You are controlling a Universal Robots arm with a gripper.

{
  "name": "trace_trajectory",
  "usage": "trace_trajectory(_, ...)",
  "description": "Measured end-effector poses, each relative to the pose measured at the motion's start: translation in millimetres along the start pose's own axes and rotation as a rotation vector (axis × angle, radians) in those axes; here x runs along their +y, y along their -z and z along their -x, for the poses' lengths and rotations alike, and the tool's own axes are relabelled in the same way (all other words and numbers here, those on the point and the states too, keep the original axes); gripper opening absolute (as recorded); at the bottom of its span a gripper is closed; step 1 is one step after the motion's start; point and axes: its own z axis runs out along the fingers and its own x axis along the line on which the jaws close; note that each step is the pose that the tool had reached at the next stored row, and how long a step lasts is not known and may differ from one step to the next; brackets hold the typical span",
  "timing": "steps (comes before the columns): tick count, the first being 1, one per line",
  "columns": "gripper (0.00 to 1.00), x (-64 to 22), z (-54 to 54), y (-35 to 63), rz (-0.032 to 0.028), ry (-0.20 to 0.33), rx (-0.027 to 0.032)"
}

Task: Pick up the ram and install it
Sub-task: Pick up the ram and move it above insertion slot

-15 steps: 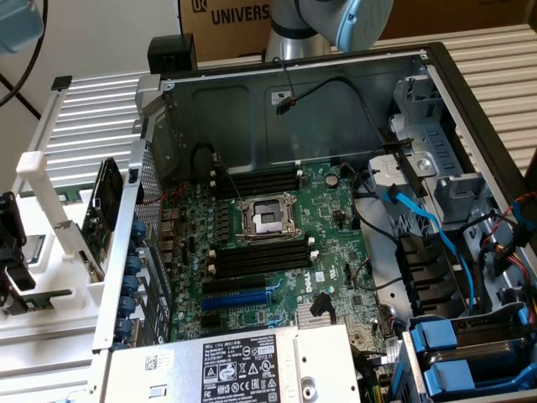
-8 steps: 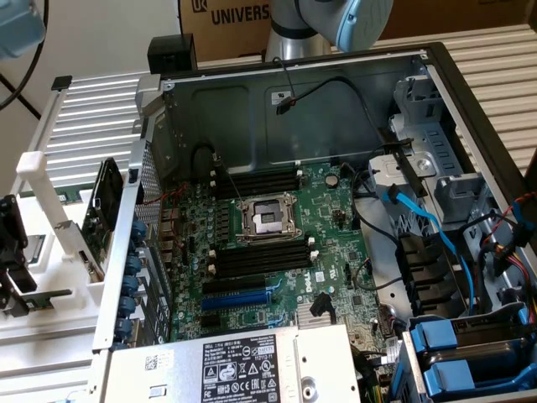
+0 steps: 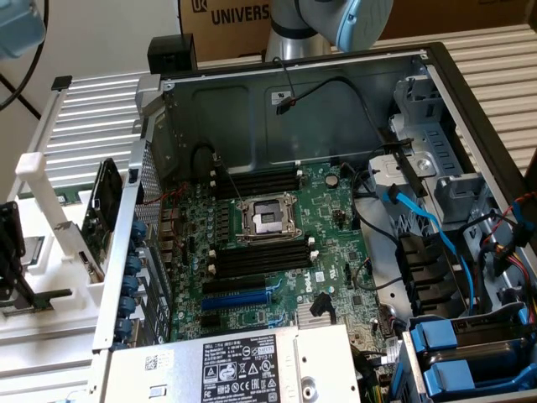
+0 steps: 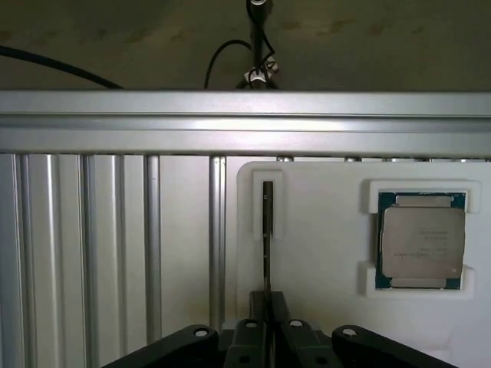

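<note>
While standing edge-on in its slot of the white holder (image 4: 322,230), ram (image 4: 267,230): pinched by the hand (image 4: 267,300). Processor chip (image 4: 423,241): same holder, seated apart.

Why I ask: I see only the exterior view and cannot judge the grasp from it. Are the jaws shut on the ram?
Observer: Yes. In the wrist view the gripper has its jaws shut on the ram, which stands edge-on to the camera.
Operator: Is it out of its holder?
Observer: No. Its far end sits in the slot of the white holder.
Operator: Anything beside it?
Observer: The processor chip lies flat in its own nest in that holder, apart from the ram.
</note>
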Motion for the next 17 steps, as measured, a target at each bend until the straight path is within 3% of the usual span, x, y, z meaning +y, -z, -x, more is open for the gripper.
trace_trajectory(8,0.14,-0.1,0.1,0.5,-0.0014,0.0,-0.0021)
trace_trajectory(17,0.14,-1.6,-0.9,25.9,0.0,0.0,-0.0014)
